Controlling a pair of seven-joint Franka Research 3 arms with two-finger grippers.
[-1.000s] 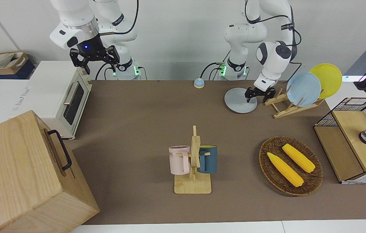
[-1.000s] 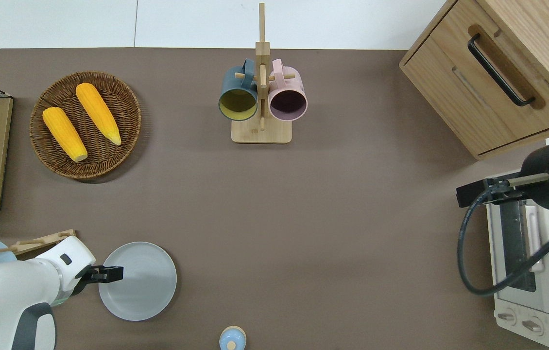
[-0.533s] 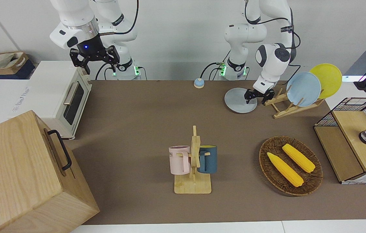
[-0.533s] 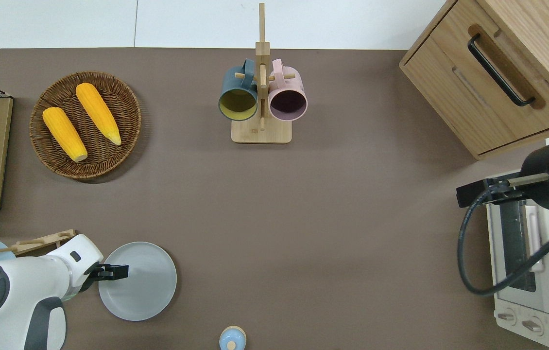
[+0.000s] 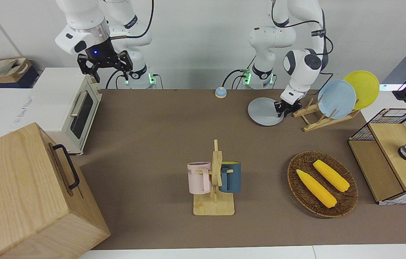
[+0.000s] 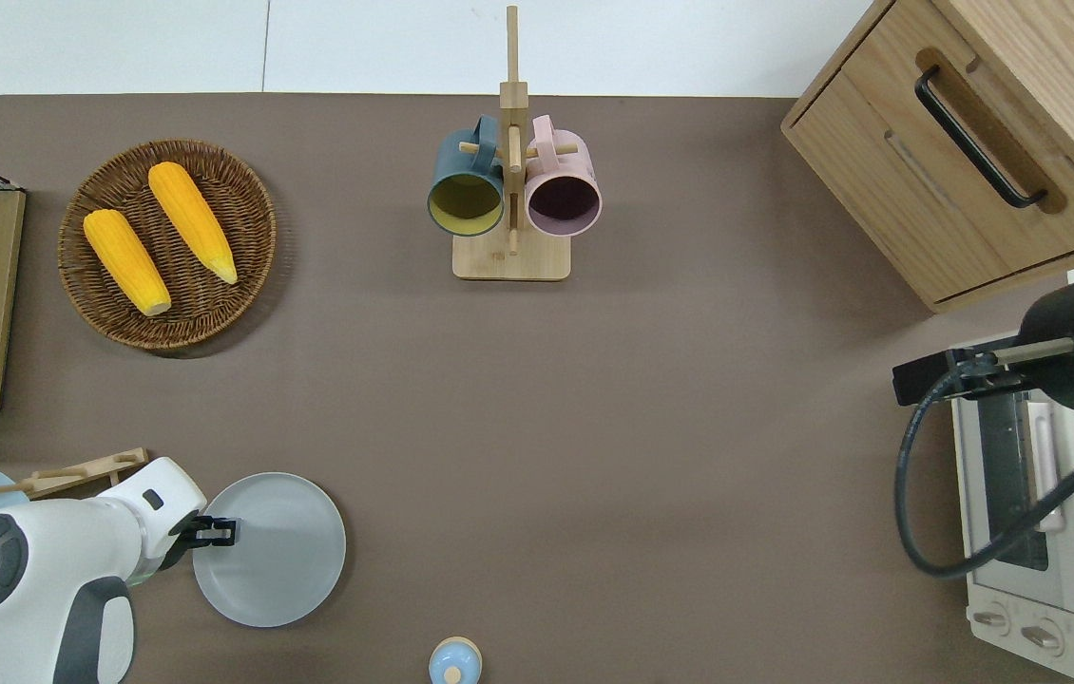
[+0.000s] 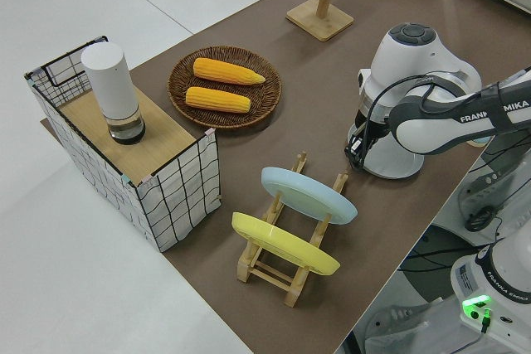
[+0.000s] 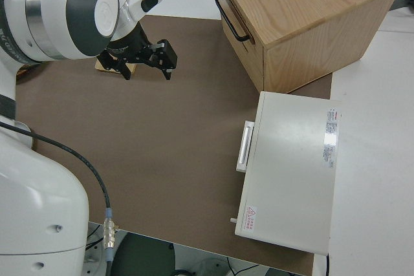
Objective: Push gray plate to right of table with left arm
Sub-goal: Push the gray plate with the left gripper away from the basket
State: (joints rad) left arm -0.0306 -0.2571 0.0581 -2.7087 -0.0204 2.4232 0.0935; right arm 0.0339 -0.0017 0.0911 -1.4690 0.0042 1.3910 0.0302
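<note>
A: Where's the left gripper point(image 6: 223, 532)?

B: Low at the gray plate point(image 6: 276, 551)'s rim, on the side toward the left arm's end of the bench point(image 6: 651, 427). Its fingers look nearly closed, coming together on the rim.

A: So the plate lies toward the right arm's end from it?

B: Yes, flat, near the robots. The right arm's parked.

A: Counts?

B: Three plates, two racked; two mugs; two corn cobs.
</note>
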